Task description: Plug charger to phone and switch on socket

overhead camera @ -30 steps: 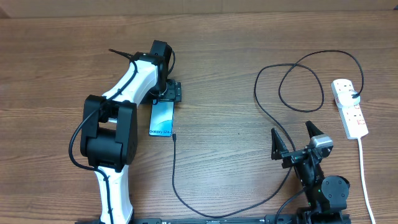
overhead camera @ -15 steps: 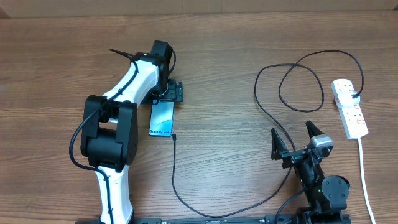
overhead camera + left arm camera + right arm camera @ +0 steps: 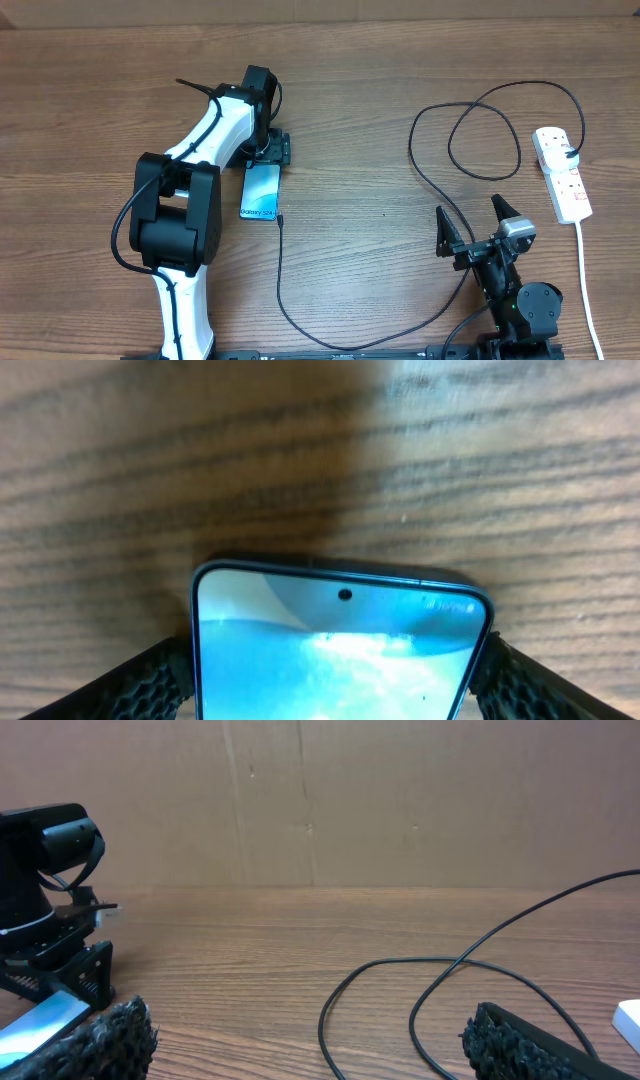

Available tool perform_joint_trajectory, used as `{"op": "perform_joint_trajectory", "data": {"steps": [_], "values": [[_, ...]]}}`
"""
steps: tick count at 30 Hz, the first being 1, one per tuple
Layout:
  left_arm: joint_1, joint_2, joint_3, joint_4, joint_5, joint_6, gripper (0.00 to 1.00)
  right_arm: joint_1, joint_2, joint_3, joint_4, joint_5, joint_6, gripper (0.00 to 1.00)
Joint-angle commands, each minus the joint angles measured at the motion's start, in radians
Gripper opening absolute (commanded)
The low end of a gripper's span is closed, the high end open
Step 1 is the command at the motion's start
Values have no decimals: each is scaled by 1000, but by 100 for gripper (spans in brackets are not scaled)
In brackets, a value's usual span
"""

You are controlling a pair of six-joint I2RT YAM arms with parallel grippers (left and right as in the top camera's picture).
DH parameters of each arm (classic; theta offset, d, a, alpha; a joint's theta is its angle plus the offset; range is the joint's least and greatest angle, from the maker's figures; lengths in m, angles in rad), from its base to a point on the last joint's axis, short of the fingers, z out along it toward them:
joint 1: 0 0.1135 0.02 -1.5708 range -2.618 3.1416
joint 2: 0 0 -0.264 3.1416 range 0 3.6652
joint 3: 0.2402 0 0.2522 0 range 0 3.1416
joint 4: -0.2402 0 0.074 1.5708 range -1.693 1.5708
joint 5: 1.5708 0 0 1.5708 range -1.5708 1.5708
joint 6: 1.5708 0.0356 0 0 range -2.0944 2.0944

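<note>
My knobbly black left fingers straddle the glossy, round-cornered phone; grip unclear. My right fingers gape, empty.

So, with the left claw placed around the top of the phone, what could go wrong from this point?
1. The left claw straddles the top end of the phone. An uneven squeeze may twist the phone and knock away the connector tip lying beside its lower corner.
2. The charger cable runs close beside the open right claw. Moving that arm could snag it and drag the tip off.
</note>
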Motion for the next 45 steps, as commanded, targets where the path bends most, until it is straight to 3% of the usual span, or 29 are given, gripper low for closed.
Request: {"op": "perform_joint_trajectory", "data": {"steps": [1,6,12,45], "values": [[-2,66,-42,-57,-22,2,85,3,0,-10,3,8,-5,100],[-2,66,-42,-114,-21,2,90,3,0,-10,3,7,-5,100],[-2,66,-44,-155,-21,1,85,3,0,-10,3,7,-5,100],[-30,66,-90,-118,-22,72,87,3,0,-10,3,8,-5,100]]}}
